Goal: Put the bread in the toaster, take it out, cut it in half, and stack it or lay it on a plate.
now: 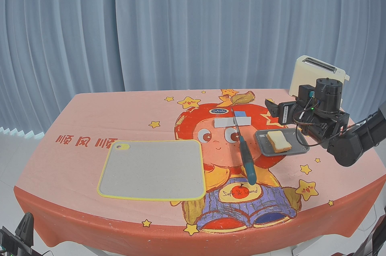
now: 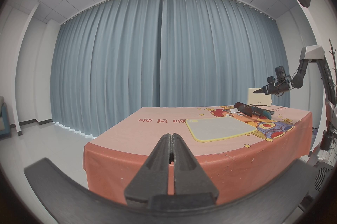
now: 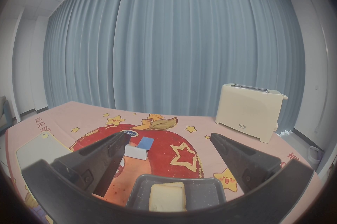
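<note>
A slice of bread (image 1: 278,141) (image 3: 166,196) lies flat in a grey tray (image 1: 298,140) (image 3: 205,193) at the table's right. Behind the tray, at the far right corner, stands the cream toaster (image 1: 317,73) (image 3: 250,111), slot up. My right gripper (image 1: 272,108) (image 3: 168,137) hangs open a little above the tray's far end, its fingers spread wide and holding nothing. A knife with a teal handle (image 1: 246,156) (image 2: 252,109) lies left of the tray. Low at the table's front left corner, my left gripper (image 2: 171,151) (image 1: 24,228) is shut and holds nothing.
A grey cutting board with a yellow rim (image 1: 152,169) (image 2: 219,127) lies at the front centre-left of the pink printed tablecloth (image 1: 100,116). The knife's blade rests across a small white and blue block (image 1: 232,121) (image 3: 138,149). A blue curtain hangs behind the table.
</note>
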Robot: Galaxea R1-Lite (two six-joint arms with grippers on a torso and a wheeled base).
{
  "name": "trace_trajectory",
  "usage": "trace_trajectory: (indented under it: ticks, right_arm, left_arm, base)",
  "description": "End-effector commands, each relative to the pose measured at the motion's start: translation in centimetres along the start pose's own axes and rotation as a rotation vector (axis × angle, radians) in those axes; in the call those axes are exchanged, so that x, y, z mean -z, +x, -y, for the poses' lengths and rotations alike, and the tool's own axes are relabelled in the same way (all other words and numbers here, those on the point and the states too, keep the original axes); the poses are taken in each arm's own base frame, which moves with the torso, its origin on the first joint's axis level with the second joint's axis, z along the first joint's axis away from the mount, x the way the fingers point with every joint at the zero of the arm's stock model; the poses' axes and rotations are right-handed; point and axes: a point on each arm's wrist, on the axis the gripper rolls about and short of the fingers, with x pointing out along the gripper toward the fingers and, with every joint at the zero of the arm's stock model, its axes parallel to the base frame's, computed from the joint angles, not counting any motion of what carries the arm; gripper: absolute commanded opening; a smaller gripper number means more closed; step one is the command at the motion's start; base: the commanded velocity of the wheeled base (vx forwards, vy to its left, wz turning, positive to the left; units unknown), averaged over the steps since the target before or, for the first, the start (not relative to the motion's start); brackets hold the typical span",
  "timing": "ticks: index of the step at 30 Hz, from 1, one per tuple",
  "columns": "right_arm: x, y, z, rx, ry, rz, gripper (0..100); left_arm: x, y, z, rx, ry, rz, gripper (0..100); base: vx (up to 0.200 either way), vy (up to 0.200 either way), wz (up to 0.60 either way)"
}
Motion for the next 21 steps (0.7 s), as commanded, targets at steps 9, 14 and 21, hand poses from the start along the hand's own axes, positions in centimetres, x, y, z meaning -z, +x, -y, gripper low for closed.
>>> trace_trajectory:
  ticks: [9, 14, 21]
  right_arm:
    - [0.39, 0.51, 0.44, 0.014, -0.008, -0.001, 100]
    - [0.67, 0.75, 0.39, 0.015, -0.011, -0.008, 100]
    - [0.90, 0.95, 0.35, 0.013, -0.012, -0.014, 100]
  left_arm:
    - [0.50, 0.10, 0.00, 0.000, 0.000, -0.014, 0]
    - [0.50, 0.10, 0.00, 0.000, 0.001, -0.014, 0]
    - [0.50, 0.10, 0.00, 0.000, 0.000, -0.014, 0]
  base:
    - [0.000, 0.000, 0.00]
    - [0.000, 0.000, 0.00]
    - [0.000, 0.000, 0.00]
